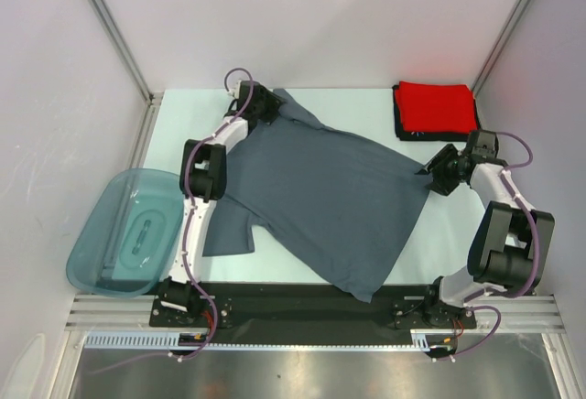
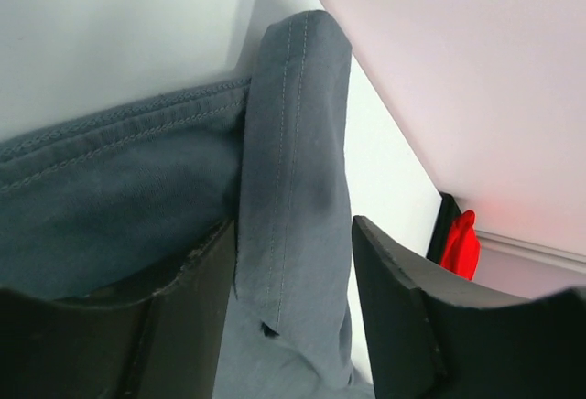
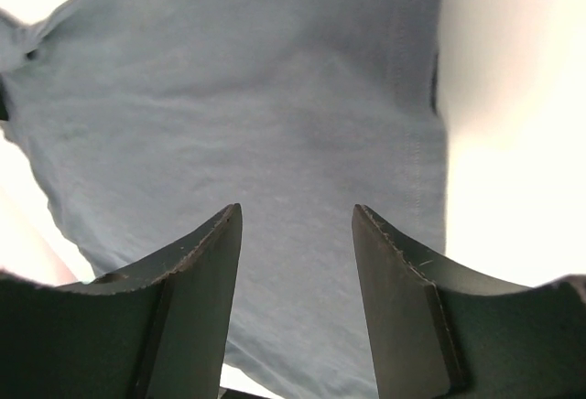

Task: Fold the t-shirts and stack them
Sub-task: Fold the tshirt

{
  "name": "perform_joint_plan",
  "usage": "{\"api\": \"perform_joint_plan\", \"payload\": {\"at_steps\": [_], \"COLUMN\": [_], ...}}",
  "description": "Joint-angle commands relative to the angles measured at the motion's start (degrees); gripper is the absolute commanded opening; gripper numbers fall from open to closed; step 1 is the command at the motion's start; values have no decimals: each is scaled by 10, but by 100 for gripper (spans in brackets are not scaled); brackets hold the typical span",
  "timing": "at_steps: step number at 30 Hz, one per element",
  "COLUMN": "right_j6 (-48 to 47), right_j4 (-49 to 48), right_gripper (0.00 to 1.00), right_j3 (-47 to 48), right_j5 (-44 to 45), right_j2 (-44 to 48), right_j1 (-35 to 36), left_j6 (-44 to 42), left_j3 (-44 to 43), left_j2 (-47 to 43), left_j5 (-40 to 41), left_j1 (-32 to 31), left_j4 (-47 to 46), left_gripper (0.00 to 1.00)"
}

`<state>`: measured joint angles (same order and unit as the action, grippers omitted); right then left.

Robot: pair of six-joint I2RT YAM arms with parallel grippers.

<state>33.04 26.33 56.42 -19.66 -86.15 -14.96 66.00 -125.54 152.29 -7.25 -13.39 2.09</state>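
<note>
The slate blue-grey t-shirt (image 1: 330,198) lies spread flat across the table, one sleeve toward the near left. My left gripper (image 1: 261,104) sits at its far left corner. In the left wrist view this gripper (image 2: 293,223) is open, and a folded hem strip of the shirt (image 2: 293,124) runs between the jaws, filling the gap from finger to finger. My right gripper (image 1: 430,168) is at the shirt's right corner. It (image 3: 297,207) is open just above the cloth (image 3: 256,97). The red t-shirt (image 1: 435,104) lies folded on the black t-shirt (image 1: 401,123) at the back right.
A translucent teal tub (image 1: 96,243) stands off the table's left edge. A black strip (image 1: 275,294) runs along the near edge between the arm bases. Walls close the back and both sides. The red shirt (image 2: 461,243) also shows past the left gripper's right finger.
</note>
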Motion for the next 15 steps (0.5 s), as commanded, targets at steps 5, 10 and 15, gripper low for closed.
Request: {"api": "perform_joint_plan", "payload": {"at_steps": [5,10,15], "right_j6": [6,-3,-18], "right_j4": [-7,-8,-1], "right_gripper": [56,56,57], "right_j3": [53,82,117], "right_j5": [30,38,58], "right_j2": [-45,-87,-120], "right_j1": [-9,-13,-21], "left_j6": [-4,-13,-15], "left_j3": [-22,-17,-33], "left_j2": [1,-11,-24], "left_j5": [0,-8,-25], "left_j1": [-5,-3,-1], "left_j4": [15,10,6], "left_gripper": [51,44,30]}}
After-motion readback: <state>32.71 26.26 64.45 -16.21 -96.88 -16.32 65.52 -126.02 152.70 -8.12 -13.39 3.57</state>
